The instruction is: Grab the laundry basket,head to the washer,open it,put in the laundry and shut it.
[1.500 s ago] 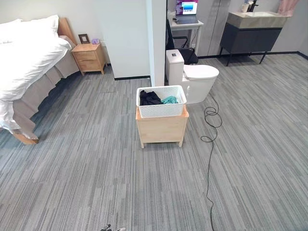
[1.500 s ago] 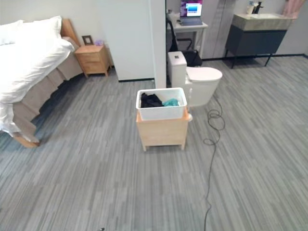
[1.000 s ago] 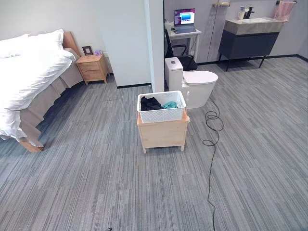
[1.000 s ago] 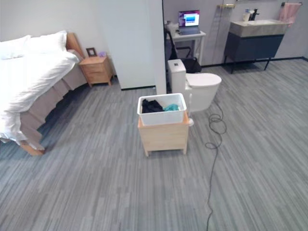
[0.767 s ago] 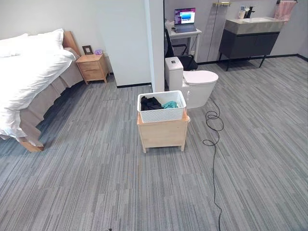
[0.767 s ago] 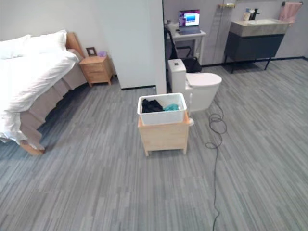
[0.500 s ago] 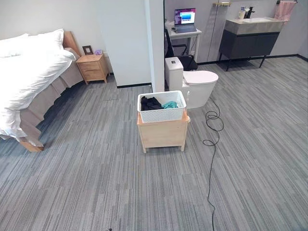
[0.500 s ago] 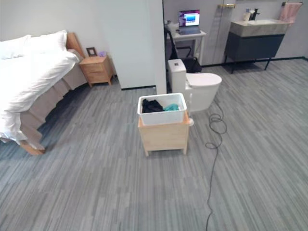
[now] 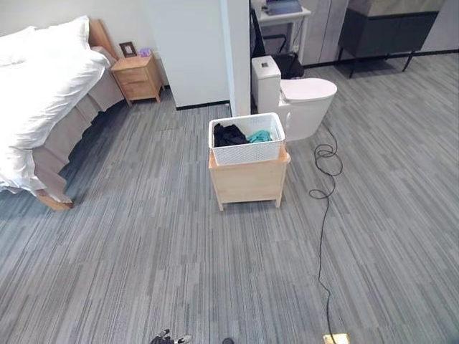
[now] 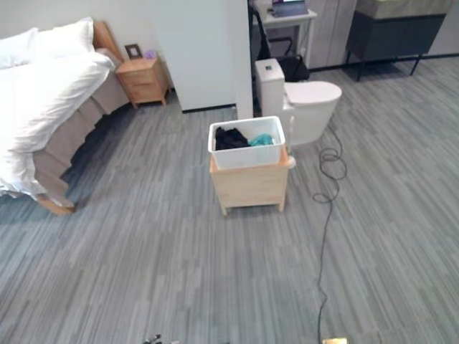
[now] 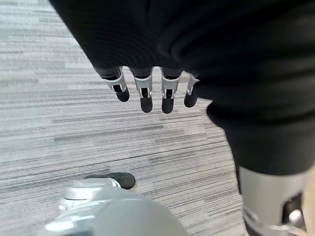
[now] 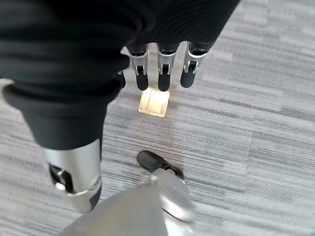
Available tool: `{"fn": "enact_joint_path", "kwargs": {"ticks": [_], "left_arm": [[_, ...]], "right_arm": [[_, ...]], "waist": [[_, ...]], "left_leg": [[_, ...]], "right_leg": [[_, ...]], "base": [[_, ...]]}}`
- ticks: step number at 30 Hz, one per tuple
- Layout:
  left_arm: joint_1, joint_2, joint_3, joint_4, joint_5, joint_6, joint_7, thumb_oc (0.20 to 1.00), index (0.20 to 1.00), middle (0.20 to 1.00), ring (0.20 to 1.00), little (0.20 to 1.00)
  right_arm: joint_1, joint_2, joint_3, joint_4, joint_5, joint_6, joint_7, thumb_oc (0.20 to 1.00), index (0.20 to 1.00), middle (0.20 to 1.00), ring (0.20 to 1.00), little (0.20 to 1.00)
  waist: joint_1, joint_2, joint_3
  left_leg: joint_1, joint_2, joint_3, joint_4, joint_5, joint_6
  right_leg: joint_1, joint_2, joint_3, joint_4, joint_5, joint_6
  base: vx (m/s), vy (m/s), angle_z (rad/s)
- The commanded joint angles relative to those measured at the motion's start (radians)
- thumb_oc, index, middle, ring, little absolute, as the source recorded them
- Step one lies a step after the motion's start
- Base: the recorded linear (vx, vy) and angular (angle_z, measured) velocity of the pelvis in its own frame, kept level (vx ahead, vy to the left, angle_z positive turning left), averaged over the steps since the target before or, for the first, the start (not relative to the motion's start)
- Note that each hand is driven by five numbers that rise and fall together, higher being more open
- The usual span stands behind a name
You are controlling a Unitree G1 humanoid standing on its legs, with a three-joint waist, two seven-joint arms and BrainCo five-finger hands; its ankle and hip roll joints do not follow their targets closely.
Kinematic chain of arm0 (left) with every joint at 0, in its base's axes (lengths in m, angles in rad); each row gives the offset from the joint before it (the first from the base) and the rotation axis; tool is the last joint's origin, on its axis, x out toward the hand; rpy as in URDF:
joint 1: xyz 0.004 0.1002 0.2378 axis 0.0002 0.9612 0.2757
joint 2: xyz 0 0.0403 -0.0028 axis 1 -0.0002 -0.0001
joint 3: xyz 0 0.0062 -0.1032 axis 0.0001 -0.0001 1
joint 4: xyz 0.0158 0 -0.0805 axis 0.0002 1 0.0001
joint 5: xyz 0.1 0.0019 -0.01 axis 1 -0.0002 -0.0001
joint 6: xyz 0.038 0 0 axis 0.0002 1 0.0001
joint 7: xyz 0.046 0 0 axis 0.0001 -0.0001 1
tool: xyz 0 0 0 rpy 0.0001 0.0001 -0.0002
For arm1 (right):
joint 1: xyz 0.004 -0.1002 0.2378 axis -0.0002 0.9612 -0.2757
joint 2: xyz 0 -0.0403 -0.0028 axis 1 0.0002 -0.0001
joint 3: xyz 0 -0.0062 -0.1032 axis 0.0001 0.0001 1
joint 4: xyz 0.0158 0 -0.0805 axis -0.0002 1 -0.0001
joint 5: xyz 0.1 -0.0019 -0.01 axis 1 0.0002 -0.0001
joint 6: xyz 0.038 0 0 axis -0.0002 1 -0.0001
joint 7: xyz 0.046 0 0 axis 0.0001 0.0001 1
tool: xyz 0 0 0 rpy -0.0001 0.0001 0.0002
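Our left hand [image 11: 147,91] and right hand [image 12: 165,69] hang relaxed and empty over the grey striped carpet [image 9: 143,251]. Our view has tipped down and edged closer. The white perforated laundry basket [image 9: 247,140] of clothes sits on a small wooden stand [image 9: 249,183] ahead, ungrabbed, with bare carpet in between.

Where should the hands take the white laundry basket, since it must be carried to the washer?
Probably by the rim at its two short ends, one hand per side, coming from the near face. The laundry basket sits upright on a wooden stand, rim exposed, clothes below it. Left hand and right hand hang open.
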Motion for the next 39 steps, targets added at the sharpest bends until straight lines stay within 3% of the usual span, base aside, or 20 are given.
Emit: {"fn": "enact_joint_path", "kwargs": {"ticks": [1, 3, 4, 6, 9, 11, 12, 13, 14, 15, 17, 20, 21, 23, 24, 26, 32, 35, 36, 39], "left_arm": [[-0.021, 0.034, 0.04, 0.039, 0.002, -0.025, 0.008, 1.0, 1.0, 1.0, 1.0, 1.0], [-0.021, 0.034, 0.04, 0.04, 0.002, -0.025, 0.008, 1.0, 1.0, 1.0, 1.0, 1.0], [-0.032, 0.046, 0.05, 0.043, -0.013, -0.036, 0.018, 1.0, 1.0, 1.0, 1.0, 1.0], [-0.031, 0.047, 0.058, 0.045, -0.017, -0.039, 0.019, 1.0, 1.0, 1.0, 1.0, 1.0], [-0.027, 0.051, 0.066, 0.054, -0.01, -0.039, 0.021, 1.0, 1.0, 1.0, 1.0, 1.0], [-0.026, 0.053, 0.073, 0.053, -0.01, -0.038, 0.026, 1.0, 1.0, 1.0, 1.0, 1.0], [-0.036, 0.055, 0.082, 0.044, -0.04, -0.038, 0.033, 1.0, 1.0, 1.0, 1.0, 1.0], [-0.036, 0.056, 0.082, 0.044, -0.04, -0.038, 0.033, 1.0, 1.0, 1.0, 1.0, 1.0], [-0.044, 0.058, 0.089, 0.018, -0.073, -0.035, 0.03, 1.0, 1.0, 1.0, 1.0, 1.0], [-0.049, 0.07, 0.088, -0.018, -0.097, -0.036, 0.035, 1.0, 1.0, 1.0, 1.0, 1.0], [-0.051, 0.073, 0.085, -0.026, -0.105, -0.039, 0.037, 1.0, 1.0, 1.0, 1.0, 1.0], [-0.037, 0.085, 0.067, -0.113, -0.126, -0.045, 0.029, 1.0, 1.0, 1.0, 1.0, 1.0], [-0.01, 0.095, 0.079, -0.191, -0.14, -0.048, 0.023, 1.0, 1.0, 1.0, 1.0, 1.0], [0.014, 0.114, 0.101, -0.284, -0.17, -0.054, 0.029, 1.0, 1.0, 1.0, 1.0, 1.0], [0.014, 0.114, 0.101, -0.284, -0.17, -0.054, 0.029, 1.0, 1.0, 1.0, 1.0, 1.0], [0.026, 0.137, 0.141, -0.392, -0.215, -0.072, 0.043, 1.0, 1.0, 1.0, 1.0, 1.0], [0.059, 0.194, 0.203, -0.555, -0.221, -0.086, 0.075, 1.0, 1.0, 1.0, 1.0, 1.0], [0.069, 0.202, 0.212, -0.598, -0.216, -0.079, 0.075, 1.0, 1.0, 1.0, 1.0, 1.0], [0.067, 0.218, 0.222, -0.619, -0.207, -0.078, 0.087, 1.0, 1.0, 1.0, 1.0, 1.0], [0.075, 0.234, 0.244, -0.661, -0.189, -0.069, 0.103, 1.0, 1.0, 1.0, 1.0, 1.0]], "right_arm": [[0.036, -0.004, -0.002, 0.016, 0.031, -0.009, 0.0, 1.0, 1.0, 1.0, 1.0, 1.0], [0.036, -0.004, -0.002, 0.016, 0.032, -0.009, 0.0, 1.0, 1.0, 1.0, 1.0, 1.0], [0.055, -0.003, -0.023, 0.006, 0.069, -0.009, -0.003, 1.0, 1.0, 1.0, 1.0, 1.0], [0.067, -0.002, -0.038, 0.006, 0.083, -0.005, -0.001, 1.0, 1.0, 1.0, 1.0, 1.0], [0.106, -0.004, -0.065, 0.008, 0.105, -0.01, 0.009, 1.0, 1.0, 1.0, 1.0, 1.0], [0.116, -0.001, -0.07, 0.005, 0.116, -0.01, 0.015, 1.0, 1.0, 1.0, 1.0, 1.0], [0.124, 0.009, -0.075, 0.007, 0.145, -0.015, 0.013, 1.0, 1.0, 1.0, 1.0, 1.0], [0.123, 0.009, -0.075, 0.007, 0.145, -0.015, 0.013, 1.0, 1.0, 1.0, 1.0, 1.0], [0.124, 0.011, -0.073, 0.005, 0.159, -0.021, 0.013, 1.0, 1.0, 1.0, 1.0, 1.0], [0.111, 0.014, -0.049, -0.033, 0.185, -0.03, 0.002, 1.0, 1.0, 1.0, 1.0, 1.0], [0.107, 0.013, -0.043, -0.062, 0.198, -0.038, 0.002, 1.0, 1.0, 1.0, 1.0, 1.0], [0.115, -0.016, -0.036, -0.267, 0.23, -0.061, -0.007, 1.0, 1.0, 1.0, 1.0, 1.0], [0.148, -0.063, -0.053, -0.478, 0.221, -0.076, -0.003, 1.0, 1.0, 1.0, 1.0, 1.0], [0.173, -0.117, -0.086, -0.652, 0.216, -0.097, -0.004, 1.0, 1.0, 1.0, 1.0, 1.0], [0.173, -0.117, -0.087, -0.653, 0.216, -0.097, -0.004, 1.0, 1.0, 1.0, 1.0, 1.0], [0.153, -0.156, -0.102, -0.786, 0.202, -0.107, -0.009, 1.0, 1.0, 1.0, 1.0, 1.0], [0.128, -0.142, -0.098, -0.876, 0.195, -0.107, 0.011, 1.0, 1.0, 1.0, 1.0, 1.0], [0.131, -0.112, -0.092, -0.88, 0.187, -0.102, 0.014, 1.0, 1.0, 1.0, 1.0, 1.0], [0.127, -0.078, -0.083, -0.865, 0.185, -0.097, 0.015, 1.0, 1.0, 1.0, 1.0, 1.0], [0.116, -0.05, -0.081, -0.876, 0.193, -0.089, 0.014, 1.0, 1.0, 1.0, 1.0, 1.0]], "waist": [[-0.002, -0.067, -0.009], [-0.004, -0.063, -0.005], [-0.051, -0.073, 0.022], [-0.07, -0.078, 0.021], [-0.105, -0.096, -0.003], [-0.116, -0.091, -0.016], [-0.113, -0.086, -0.015], [-0.116, -0.091, -0.018], [-0.106, -0.099, -0.004], [-0.095, -0.134, 0.019], [-0.091, -0.142, 0.026], [-0.062, -0.16, 0.049], [-0.045, -0.158, 0.058], [-0.023, -0.151, 0.062], [-0.024, -0.152, 0.061], [0.014, -0.144, 0.061], [0.058, -0.179, 0.015], [0.068, -0.193, -0.011], [0.065, -0.203, -0.011], [0.049, -0.183, 0.001]], "left_leg": [[0.025, -0.017, -0.064, 0.07, -0.109, -0.017], [0.033, -0.013, -0.067, 0.067, -0.11, -0.018], [0.129, 0.003, -0.094, 0.03, -0.154, -0.042], [0.178, 0.014, -0.103, 0.012, -0.182, -0.057], [0.295, 0.067, -0.132, -0.005, -0.245, -0.074], [0.313, 0.107, -0.138, 0.033, -0.239, -0.087], [0.228, 0.142, -0.141, 0.22, -0.103, -0.103], [0.222, 0.136, -0.144, 0.22, -0.099, -0.102], [0.11, 0.147, -0.132, 0.411, 0.023, -0.104], [-0.059, 0.13, -0.088, 0.685, 0.082, -0.08], [-0.089, 0.154, -0.048, 0.708, 0.084, -0.074], [-0.218, 0.152, 0.039, 0.61, 0.037, -0.07], [-0.259, 0.133, 0.055, 0.482, 0.023, -0.074], [-0.275, 0.129, 0.051, 0.261, 0.081, -0.096], [-0.274, 0.127, 0.051, 0.254, 0.087, -0.096], [-0.28, 0.141, 0.014, 0.048, 0.177, -0.122], [-0.306, 0.114, -0.01, 0.129, 0.182, -0.115], [-0.285, 0.082, 0.005, 0.142, 0.144, -0.088], [-0.259, 0.041, 0.021, 0.146, 0.105, -0.05], [-0.211, 0.028, 0.03, 0.132, 0.074, -0.01]], "right_leg": [[0.013, -0.089, -0.052, -0.262, 0.164, 0.032], [0.023, -0.085, -0.057, -0.267, 0.164, 0.031], [-0.035, -0.09, 0.025, -0.468, 0.244, 0.055], [-0.066, -0.104, 0.026, -0.541, 0.283, 0.073], [-0.072, -0.078, 0.058, -0.497, 0.306, 0.067], [-0.08, -0.049, 0.056, -0.451, 0.294, 0.053], [-0.039, 0.013, 0.072, -0.399, 0.261, 0.016], [-0.043, 0.007, 0.071, -0.4, 0.263, 0.016], [-0.005, 0.024, 0.056, -0.399, 0.246, -0.017], [0.054, 0.028, 0.031, -0.429, 0.222, -0.063], [0.083, 0.044, 0.032, -0.445, 0.205, -0.074], [0.152, 0.065, 0.038, -0.457, 0.143, -0.09], [0.182, 0.089, 0.042, -0.447, 0.1, -0.09], [0.221, 0.112, 0.034, -0.439, 0.059, -0.085], [0.219, 0.11, 0.033, -0.439, 0.061, -0.085], [0.29, 0.134, 0.027, -0.423, -0.002, -0.079], [0.4, 0.09, 0.062, -0.407, -0.045, -0.043], [0.39, 0.06, 0.071, -0.351, -0.027, -0.013], [0.334, 0.024, 0.087, -0.201, 0.069, 0.024], [0.215, 0.01, 0.091, -0.015, 0.186, 0.032]], "base": [[0.22, -0.092, -0.22], [0.31, -0.134, 0.06], [0.64, -0.271, 0.21], [0.67, -0.295, 0.27], [0.49, -0.277, 0.25], [0.41, -0.34, 0.73], [0.43, -0.394, 0.88], [0.36, -0.417, 0.81], [0.21, -0.445, 0.38], [0.33, -0.575, 0.17], [0.22, -0.314, -0.04], [0.34, -0.165, -0.09], [0.32, -0.026, 0.23], [0.34, 0.006, -0.18], [0.24, 0.037, -0.26], [0.44, 0.09, -0.39], [0.42, 0.19, -0.24], [0.28, 0.239, -0.09], [0.36, 0.416, 0.02], [0.2, 0.287, 0.14]]}}
